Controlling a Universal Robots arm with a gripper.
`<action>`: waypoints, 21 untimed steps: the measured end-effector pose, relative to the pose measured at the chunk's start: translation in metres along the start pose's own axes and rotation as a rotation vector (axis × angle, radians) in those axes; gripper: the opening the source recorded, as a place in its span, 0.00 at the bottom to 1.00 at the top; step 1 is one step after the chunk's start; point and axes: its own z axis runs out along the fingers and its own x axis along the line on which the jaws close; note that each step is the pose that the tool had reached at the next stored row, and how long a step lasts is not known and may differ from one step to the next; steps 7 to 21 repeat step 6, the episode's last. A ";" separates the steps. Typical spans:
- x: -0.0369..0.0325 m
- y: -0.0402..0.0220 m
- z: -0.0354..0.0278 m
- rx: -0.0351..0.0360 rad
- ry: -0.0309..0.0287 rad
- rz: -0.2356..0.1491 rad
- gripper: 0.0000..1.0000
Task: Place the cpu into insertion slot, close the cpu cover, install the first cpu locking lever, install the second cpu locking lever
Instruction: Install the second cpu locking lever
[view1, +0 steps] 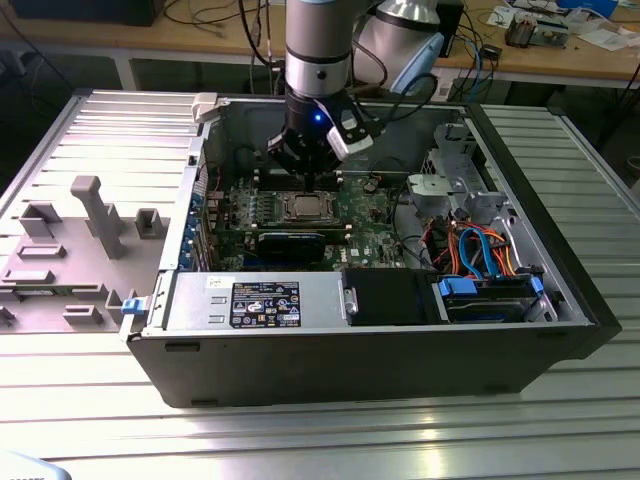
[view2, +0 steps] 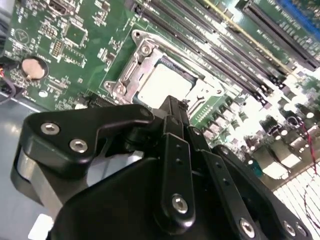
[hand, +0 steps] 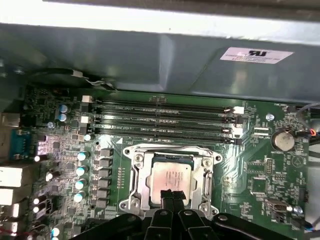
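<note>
The cpu (hand: 171, 179) sits in its socket under the cpu cover (hand: 141, 181).

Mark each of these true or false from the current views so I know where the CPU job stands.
1. The small silver-grey square cpu sits in the socket on the green motherboard. True.
2. The thin silvery metal cpu cover frames the chip, which shows through its square window. True.
3. The black gripper is holding the chip in the air above the case. False: its fingertips are shut together, low over the seated chip's edge, carrying nothing.
4. The four long memory slots lie beside the socket. True.
5. The round silver coin battery lies on top of the chip. False: it sits apart from the socket, elsewhere on the board.
</note>
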 end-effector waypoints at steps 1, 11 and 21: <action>0.0000 0.0001 0.0000 -0.0002 -0.0002 0.000 0.11; 0.0001 0.0000 -0.0002 0.0001 -0.0001 0.000 0.11; 0.0001 0.0000 -0.0002 0.0001 -0.0001 0.000 0.11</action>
